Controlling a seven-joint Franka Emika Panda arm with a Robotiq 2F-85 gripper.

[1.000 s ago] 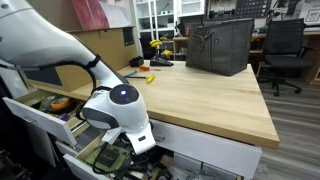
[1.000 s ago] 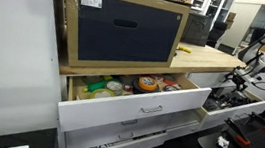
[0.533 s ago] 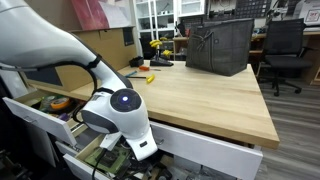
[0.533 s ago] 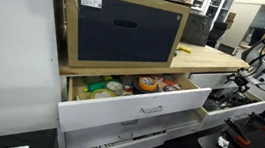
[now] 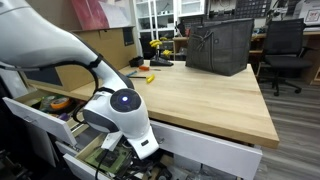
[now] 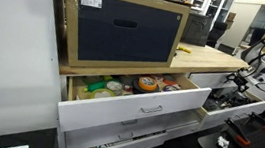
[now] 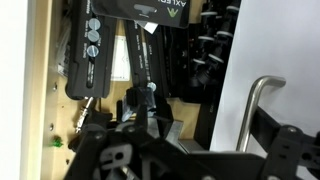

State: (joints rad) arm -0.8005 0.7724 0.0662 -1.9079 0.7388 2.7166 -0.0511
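Workshop shelves and a black office chair [image 5: 285, 45] stand behind a pale wooden table [image 5: 200, 100]. In an exterior view the white robot arm [image 5: 60, 50] bends down past the table's front edge. Its hand [image 5: 145, 148] is above an open lower drawer [image 5: 85, 150]. Beyond the hand, on the table, lie a yellow-handled tool [image 5: 150, 77] and, further right, a dark grey fabric bag [image 5: 218, 45].

From the opposite end, an exterior view shows a large cardboard-edged dark box [image 6: 123, 28] on the table. Under it is an open white drawer [image 6: 139, 107] holding tape rolls and green packs, well apart from the hand [image 6: 234, 88] at the far right.

The wrist view sees inside the drawer below the hand. A black plastic bit holder with silver ends [image 7: 85, 50] lies left of the hand [image 7: 143, 100]. A black packet lettered in white [image 7: 150, 8] lies just ahead of it, and a steel drawer handle [image 7: 255, 110] stands to its right. The fingertips are wide apart.
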